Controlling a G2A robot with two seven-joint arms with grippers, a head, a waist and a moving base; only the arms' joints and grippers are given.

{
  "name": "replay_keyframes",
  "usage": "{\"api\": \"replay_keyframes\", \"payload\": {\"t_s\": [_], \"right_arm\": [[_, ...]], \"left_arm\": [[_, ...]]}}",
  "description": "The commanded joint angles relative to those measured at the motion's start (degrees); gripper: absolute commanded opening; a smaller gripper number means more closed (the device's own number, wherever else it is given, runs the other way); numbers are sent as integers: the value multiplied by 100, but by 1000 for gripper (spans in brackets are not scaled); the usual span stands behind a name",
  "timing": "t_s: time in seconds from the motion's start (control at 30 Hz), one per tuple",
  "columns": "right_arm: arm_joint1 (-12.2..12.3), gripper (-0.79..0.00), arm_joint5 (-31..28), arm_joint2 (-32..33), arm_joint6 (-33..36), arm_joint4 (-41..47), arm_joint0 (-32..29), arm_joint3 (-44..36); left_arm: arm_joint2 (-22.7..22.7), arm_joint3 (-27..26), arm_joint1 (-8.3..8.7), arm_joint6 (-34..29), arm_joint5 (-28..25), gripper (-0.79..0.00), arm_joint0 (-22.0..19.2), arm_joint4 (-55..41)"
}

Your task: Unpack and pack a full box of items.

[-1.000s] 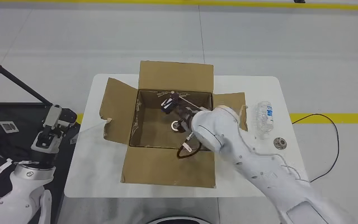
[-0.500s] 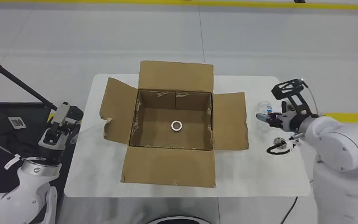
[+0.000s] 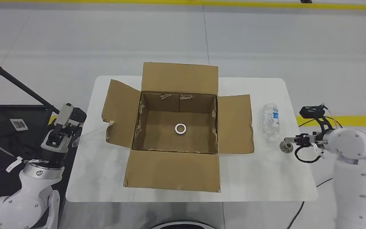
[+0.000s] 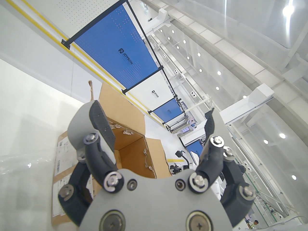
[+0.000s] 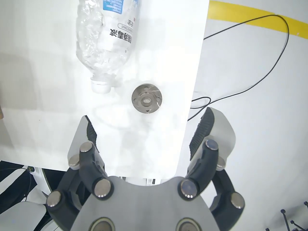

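The cardboard box (image 3: 179,77) stands open in the middle of the white tabletop (image 3: 97,177), its 4 flaps folded outward and lying flat or nearly flat around the opening. Inside, 1 small pale ring (image 3: 181,128) lies flat on the box floor near the middle, apart from every wall. To the right of the box, just beyond its right flap, a clear plastic bottle (image 5: 108,32) with a blue and white label lies on its side, its white cap end pointing toward the robot. A round metal disc (image 5: 146,98) with a centre hole lies flat on the tabletop just beside that cap, not touching it. The right hand (image 5: 148,116) hovers over the right edge of the tabletop close to the disc, its 2 fingers spread wide with nothing between them. A thin black cable (image 5: 264,49) curls over the floor past that edge. The left hand (image 4: 152,109) sits off the left side of the tabletop, tilted upward toward the box, its fingers also spread wide and holding nothing.
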Motion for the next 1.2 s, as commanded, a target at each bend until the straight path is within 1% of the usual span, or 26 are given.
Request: {"api": "replay_keyframes", "payload": {"t_s": [0.0, 0.17, 0.23, 0.33, 0.47, 0.53, 0.57, 0.7, 0.73, 0.97, 1.03, 1.17], "right_arm": [[16, -123, -26, -43, -28, 3, 25, 145], [44, -179, 11, -261, -90, 4, 79, 391], [49, -228, 65, -371, -101, -14, 107, 495], [63, -222, 103, -487, -116, 6, 183, 684], [84, -256, 143, -604, -174, 11, 257, 892], [96, -372, 160, -646, -201, 29, 295, 984], [102, -394, 165, -664, -217, 35, 312, 1019], [129, -434, 175, -730, -231, 59, 348, 1113], [136, -462, 180, -744, -233, 62, 351, 1126], [179, -496, 226, -847, -298, 114, 360, 1202], [188, -523, 233, -894, -326, 121, 375, 1223], [204, -548, 309, -1016, -366, 40, 417, 1275]], "left_arm": [[0, 0, 0, 0, 0, 0, 0, 0], [0, 0, 0, 0, 0, 0, 0, 0], [0, 0, 0, 0, 0, 0, 0, 0], [0, 0, 0, 0, 0, 0, 0, 0], [0, 0, 0, 0, 0, 0, 0, 0], [0, 0, 0, 0, 0, 0, 0, 0], [0, 0, 0, 0, 0, 0, 0, 0], [0, 0, 0, 0, 0, 0, 0, 0], [0, 0, 0, 0, 0, 0, 0, 0], [0, 0, 0, 0, 0, 0, 0, 0], [0, 0, 0, 0, 0, 0, 0, 0], [0, 0, 0, 0, 0, 0, 0, 0]]}}
